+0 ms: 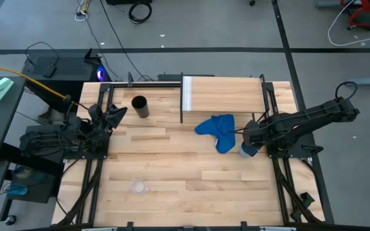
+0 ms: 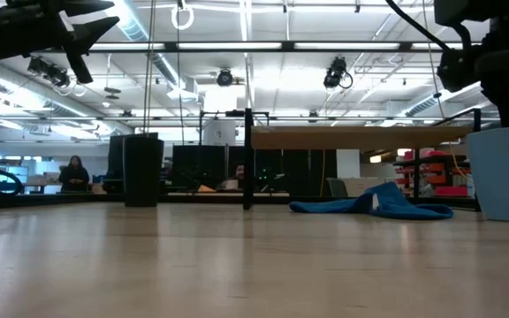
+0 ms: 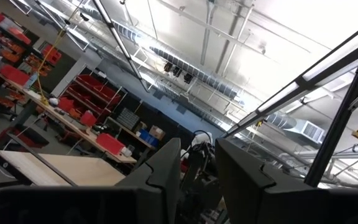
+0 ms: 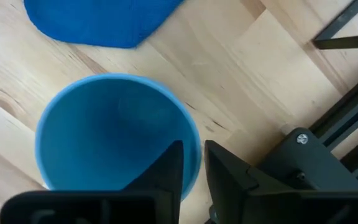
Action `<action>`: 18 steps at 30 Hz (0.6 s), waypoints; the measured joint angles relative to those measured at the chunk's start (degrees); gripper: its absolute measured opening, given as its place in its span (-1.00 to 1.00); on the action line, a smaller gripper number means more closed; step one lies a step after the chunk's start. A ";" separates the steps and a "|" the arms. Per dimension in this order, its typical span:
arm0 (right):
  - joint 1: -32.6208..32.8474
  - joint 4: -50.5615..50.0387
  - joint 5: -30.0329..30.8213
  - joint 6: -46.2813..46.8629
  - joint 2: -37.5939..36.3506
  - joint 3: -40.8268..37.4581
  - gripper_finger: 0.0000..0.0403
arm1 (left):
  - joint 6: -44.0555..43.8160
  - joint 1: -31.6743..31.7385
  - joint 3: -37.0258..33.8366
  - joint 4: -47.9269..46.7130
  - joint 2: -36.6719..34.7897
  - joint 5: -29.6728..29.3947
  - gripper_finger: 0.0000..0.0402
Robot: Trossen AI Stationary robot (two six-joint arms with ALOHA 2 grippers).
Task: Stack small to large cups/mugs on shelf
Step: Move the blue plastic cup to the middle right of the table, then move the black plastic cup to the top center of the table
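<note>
The bright blue cup (image 4: 114,134) stands upright on the tabletop near the right edge, beside the blue cloth (image 1: 216,130); it also shows in the high view (image 1: 248,151) and the low view (image 2: 504,172). My right gripper (image 4: 193,167) is over it, part open astride its rim. The black tumbler (image 1: 139,106) stands on its base at the far left, left of the shelf (image 1: 227,93). The clear glass (image 1: 138,187) stands near the front left. My left gripper (image 1: 115,114) is open and empty, raised and tipped upward, just left of the tumbler. My right gripper straddles the blue cup's rim (image 4: 194,146) without gripping it, on the side nearest the arm. One finger (image 4: 171,165) is inside the cup and the other (image 4: 225,171) is outside its wall. The fingers come from above, pointing down. The cup stands upright with its base on the table.
Black frame rails (image 1: 272,102) run along both sides of the table, close to the right arm. The shelf's black legs (image 1: 182,106) stand between the tumbler and the cloth. Bare planks (image 1: 198,173) lie at the middle and the front.
</note>
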 joint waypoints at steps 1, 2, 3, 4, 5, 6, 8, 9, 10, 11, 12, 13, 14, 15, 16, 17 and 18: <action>0.00 -0.45 -0.02 0.37 -0.04 0.06 -0.62 | -0.01 0.00 0.00 0.02 0.01 0.00 -0.47; 0.00 -1.02 -0.08 0.76 -0.12 0.26 -0.61 | -0.01 0.02 0.00 0.02 0.00 0.00 -0.47; 0.00 -1.71 -0.13 1.07 -0.15 0.67 -0.60 | -0.01 0.02 0.00 0.02 0.00 0.00 -0.47; 0.00 -2.42 -0.13 1.31 -0.15 1.22 -0.60 | -0.01 0.02 0.00 0.02 0.00 0.00 -0.47; 0.00 -3.18 -0.13 1.43 -0.26 1.85 -0.59 | -0.01 0.01 0.00 0.03 0.01 0.00 -0.47; 0.00 -3.80 -0.13 1.45 -0.45 2.54 -0.59 | -0.01 0.01 0.00 0.04 0.01 0.00 -0.47; 0.00 -4.56 -0.11 1.45 -0.89 3.99 -0.58 | -0.01 0.01 0.00 0.04 0.00 0.00 -0.47; 0.00 -4.84 0.00 1.45 -1.15 4.78 -0.58 | -0.01 0.02 0.00 0.07 0.01 -0.02 -0.47; 0.00 -5.04 0.08 1.45 -1.50 5.61 -0.58 | -0.01 0.00 0.00 0.09 0.01 -0.02 -0.47; 0.00 -5.29 0.09 1.45 -1.80 6.49 -0.58 | -0.03 0.02 0.00 0.11 0.01 -0.02 -0.47; 0.01 -5.35 0.09 1.45 -2.17 7.39 -0.58 | -0.03 0.00 0.00 0.11 0.01 -0.02 -0.47; 0.05 -5.37 0.11 1.37 -2.55 8.40 -0.58 | -0.03 0.01 0.00 0.19 0.01 -0.02 -0.47; 0.18 -5.39 0.09 0.86 -2.99 9.48 -0.58 | -0.11 0.02 0.00 0.48 0.01 -0.02 -0.47; 0.38 -5.41 0.05 0.02 -3.40 10.71 -0.58 | -0.43 0.02 0.00 1.19 0.01 -0.02 -0.47; 0.70 -5.33 0.07 -0.72 -3.82 12.08 -0.58 | -1.05 0.02 0.00 2.18 0.01 -0.02 -0.47; 1.06 -5.19 0.07 -1.34 -4.24 13.54 -0.58 | -1.42 0.02 0.00 3.38 0.01 -0.03 -0.47; 1.52 -5.01 0.27 -1.71 -4.56 15.04 -0.58 | -1.37 0.02 0.00 4.74 0.00 -0.04 -0.47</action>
